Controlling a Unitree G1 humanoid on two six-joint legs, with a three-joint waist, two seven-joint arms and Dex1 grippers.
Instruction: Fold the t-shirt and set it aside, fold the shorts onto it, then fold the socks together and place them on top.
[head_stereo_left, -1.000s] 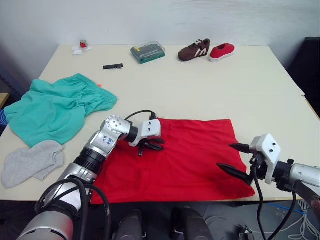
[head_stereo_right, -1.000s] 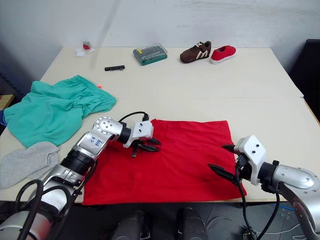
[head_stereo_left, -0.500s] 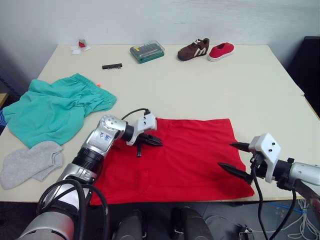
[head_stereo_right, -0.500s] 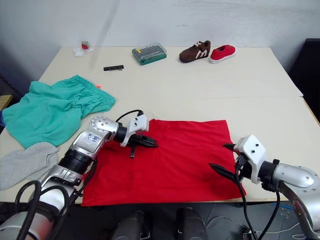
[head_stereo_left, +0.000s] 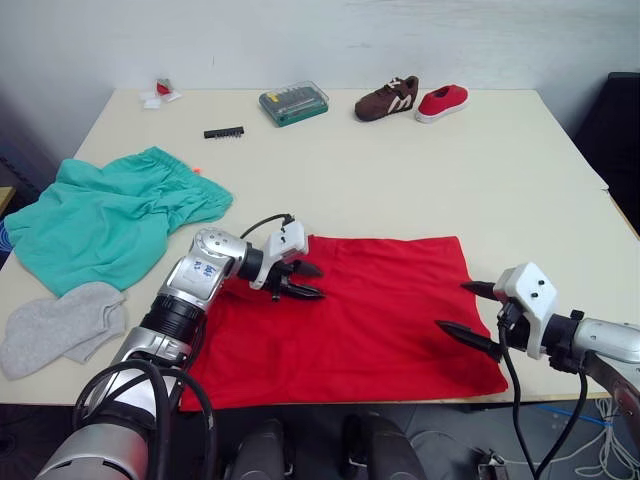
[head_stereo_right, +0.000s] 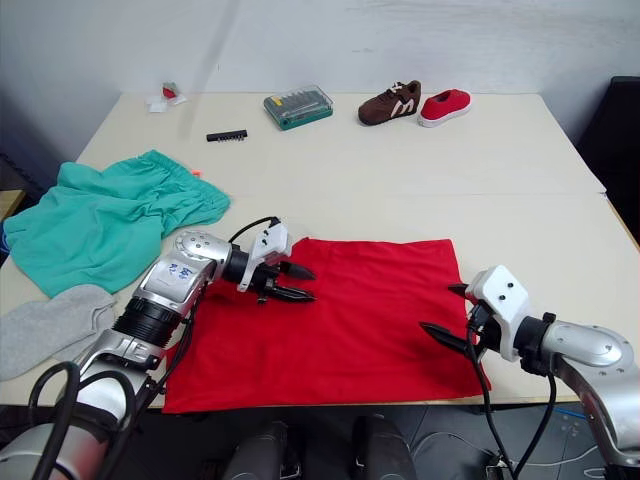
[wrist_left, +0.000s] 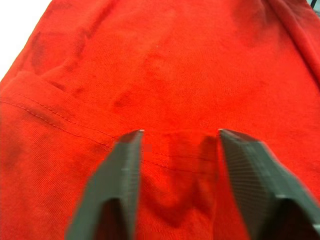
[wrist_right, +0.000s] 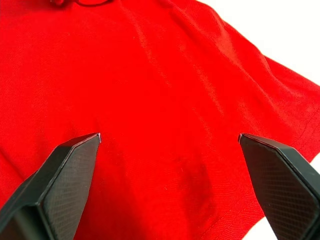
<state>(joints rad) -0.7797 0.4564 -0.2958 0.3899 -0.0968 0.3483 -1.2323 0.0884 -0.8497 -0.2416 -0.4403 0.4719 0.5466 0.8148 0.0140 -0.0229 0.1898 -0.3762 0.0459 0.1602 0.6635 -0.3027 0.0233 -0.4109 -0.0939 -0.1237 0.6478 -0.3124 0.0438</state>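
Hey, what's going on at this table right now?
A two-armed robot is working on a red t-shirt spread flat at the near edge of the table. Its left gripper is open over the shirt's upper left part, and its right gripper is open over the shirt's right edge; neither has hold of the fabric. The teal shorts and grey socks lie unfolded to the left. Two shoes and a bit case sit at the far side.

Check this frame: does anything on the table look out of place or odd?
Two shoes, a brown shoe and a red shoe, and a green bit case sit at the far edge, unrelated to laundry. The shorts lie crumpled, partly overhanging the table's left edge.
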